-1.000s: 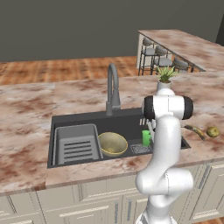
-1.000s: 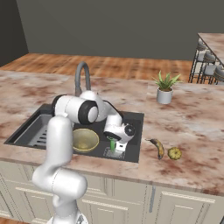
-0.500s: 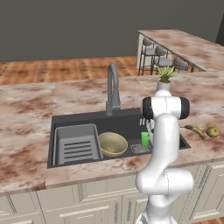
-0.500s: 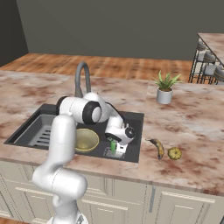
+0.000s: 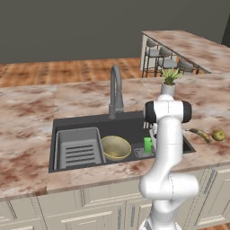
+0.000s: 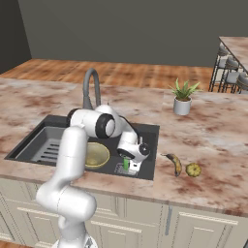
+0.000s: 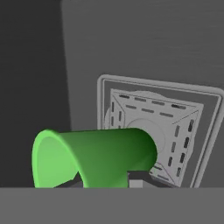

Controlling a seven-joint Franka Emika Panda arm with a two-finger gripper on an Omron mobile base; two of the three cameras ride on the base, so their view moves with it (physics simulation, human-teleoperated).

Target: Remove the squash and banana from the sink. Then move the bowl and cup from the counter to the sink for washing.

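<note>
My gripper (image 6: 129,163) hangs low in the right end of the dark sink (image 5: 90,121), shut on the small green cup (image 5: 148,144). In the hand view the cup (image 7: 96,155) lies across my fingertips with its open mouth to the left, just above the square drain plate (image 7: 175,127). The wide olive-yellow bowl (image 5: 116,147) rests on the sink floor to the left of the cup, also seen as the bowl (image 6: 96,154). On the counter right of the sink lie the banana (image 6: 176,163) and the round squash (image 6: 193,169).
A grey gooseneck faucet (image 5: 116,90) rises behind the basin. A ribbed tray insert (image 5: 80,148) fills the sink's left half. A white pot with a green plant (image 6: 182,104) stands on the counter behind the fruit. Bar stools (image 5: 164,58) stand at the far counter.
The gripper has sunk slightly lower into the basin with the cup in it. Bowl, banana and squash have not moved.
</note>
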